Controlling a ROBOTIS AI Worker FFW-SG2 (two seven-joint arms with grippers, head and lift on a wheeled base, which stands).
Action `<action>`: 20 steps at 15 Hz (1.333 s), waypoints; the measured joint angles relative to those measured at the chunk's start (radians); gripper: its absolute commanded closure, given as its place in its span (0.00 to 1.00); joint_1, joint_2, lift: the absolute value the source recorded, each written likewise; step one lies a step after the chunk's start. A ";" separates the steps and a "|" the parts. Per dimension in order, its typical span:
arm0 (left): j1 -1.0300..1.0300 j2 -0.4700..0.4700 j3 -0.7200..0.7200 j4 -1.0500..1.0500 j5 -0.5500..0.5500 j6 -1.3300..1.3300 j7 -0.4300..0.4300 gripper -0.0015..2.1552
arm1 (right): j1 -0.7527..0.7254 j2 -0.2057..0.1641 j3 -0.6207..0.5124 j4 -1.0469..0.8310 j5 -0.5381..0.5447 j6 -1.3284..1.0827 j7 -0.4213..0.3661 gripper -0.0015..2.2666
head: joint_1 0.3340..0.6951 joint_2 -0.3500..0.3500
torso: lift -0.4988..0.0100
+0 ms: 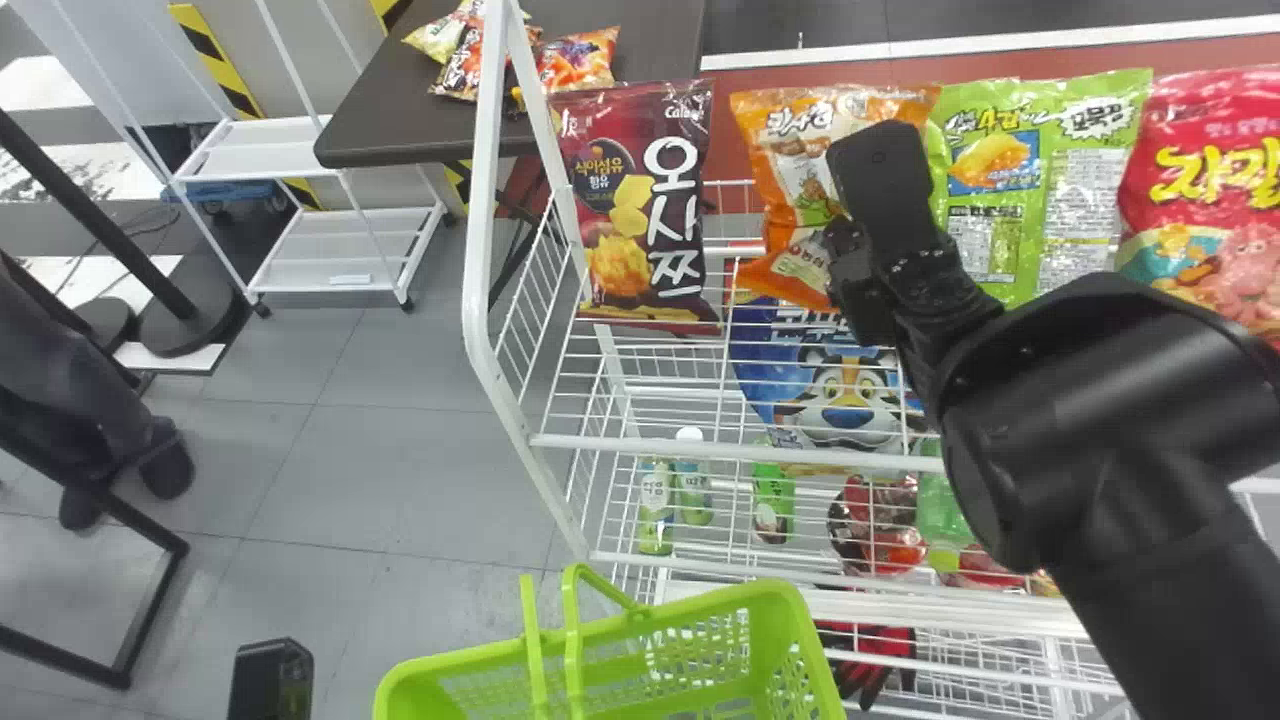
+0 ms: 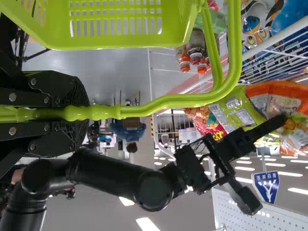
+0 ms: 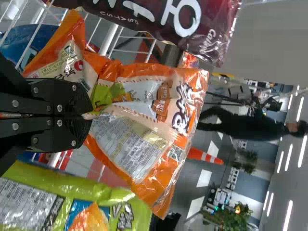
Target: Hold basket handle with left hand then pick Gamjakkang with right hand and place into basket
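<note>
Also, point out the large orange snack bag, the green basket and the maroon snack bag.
Large orange snack bag (image 3: 144, 126), right wrist view, on its middle.
Green basket (image 2: 120, 43), left wrist view, on its wall.
Maroon snack bag (image 1: 645, 212), head view, on its front.

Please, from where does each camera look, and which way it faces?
Head view: on the robot's head, facing forward and down at the rack and basket; right arm at right.
Left wrist view: on that wrist, facing along the left fingers, shut on the basket's handle; right arm farther off.
Right wrist view: on that wrist, facing along the right fingers, shut on the orange bag; green bag nearby.
Head and left wrist views share the basket and right arm.
</note>
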 measured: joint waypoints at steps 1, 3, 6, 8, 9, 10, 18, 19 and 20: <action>0.000 0.000 0.000 0.000 0.000 0.000 0.000 1.00 | 0.014 0.000 -0.001 -0.050 0.002 0.036 0.000 0.99 | 1.00 0.79 | 0.94; 0.000 0.000 0.000 0.000 0.001 0.000 0.000 1.00 | 0.043 0.000 0.003 -0.145 0.004 0.115 0.000 0.99 | 1.00 0.79 | 0.94; 0.000 0.000 0.000 0.000 0.002 0.000 0.000 1.00 | 0.084 0.000 0.016 -0.310 0.006 0.327 0.000 0.99 | 1.00 0.80 | 0.94; -0.001 0.001 -0.002 -0.001 0.003 0.000 0.000 1.00 | 0.101 0.000 0.019 -0.417 -0.013 0.547 0.003 0.99 | 1.00 0.79 | 0.94; -0.002 0.002 -0.004 -0.002 0.003 0.000 0.000 1.00 | 0.112 0.000 0.019 -0.467 -0.027 0.651 0.009 0.99 | 1.00 0.79 | 0.94; -0.003 0.003 -0.005 -0.004 0.003 0.000 0.000 1.00 | 0.125 0.000 0.012 -0.512 -0.057 0.710 0.015 0.99 | 1.00 0.80 | 0.94; -0.006 0.004 -0.006 -0.005 0.004 0.000 0.000 1.00 | 0.201 -0.008 -0.003 -0.800 -0.278 0.744 0.041 0.99 | 1.00 0.98 | 0.94; -0.007 0.004 -0.006 -0.005 0.004 0.000 0.001 1.00 | 0.214 -0.008 0.005 -0.806 -0.282 0.744 0.052 0.99 | 1.00 1.00 | 0.94; -0.007 0.004 -0.006 -0.005 0.004 0.000 0.002 1.00 | 0.229 -0.008 0.012 -0.808 -0.285 0.744 0.067 0.99 | 1.00 1.00 | 0.94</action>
